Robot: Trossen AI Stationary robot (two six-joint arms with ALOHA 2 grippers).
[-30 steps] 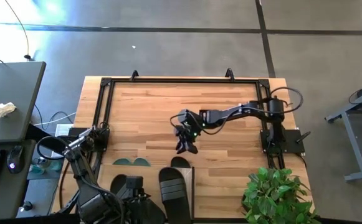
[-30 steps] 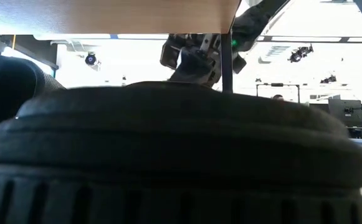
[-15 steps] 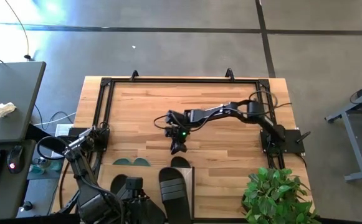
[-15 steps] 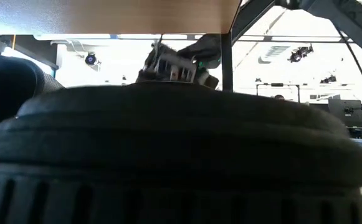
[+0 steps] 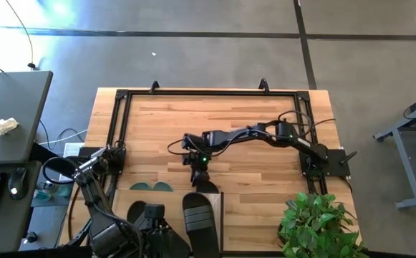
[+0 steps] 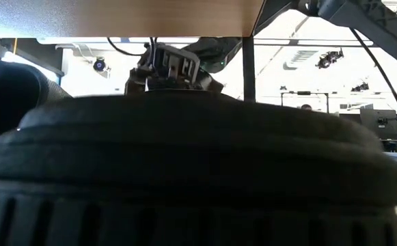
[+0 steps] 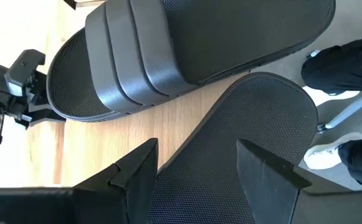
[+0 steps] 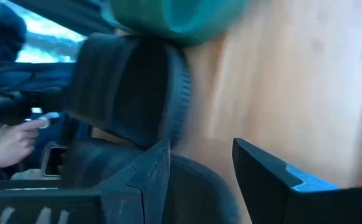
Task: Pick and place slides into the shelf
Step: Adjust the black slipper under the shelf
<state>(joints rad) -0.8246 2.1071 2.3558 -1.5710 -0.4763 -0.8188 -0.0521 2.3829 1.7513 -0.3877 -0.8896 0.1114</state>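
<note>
Slides crowd the near edge of the wooden tabletop (image 5: 193,122), and the shelf (image 5: 220,208) sits there with them, much of its light board showing in the high view beside a black slide (image 5: 197,218). That slide lies on the shelf top with its long axis running from the table's middle toward the near edge, strap across it. A second black slide (image 5: 135,213) lies to the left of it, the same way round, and two sage-green slides (image 5: 151,186) poke their rounded ends out side by side just beyond it, toward the table's middle. The right gripper (image 5: 200,170) reaches from the right side of the table and hangs just short of the shelf, above a dark slide tip (image 5: 207,187); its fingers (image 8: 265,180) stand spread apart with nothing between them. The left gripper (image 7: 196,165) stays high by the near left corner, its fingers also apart, poised over a black sole (image 7: 243,155), with another black slide (image 7: 187,50) lying slantwise just beyond it.
</note>
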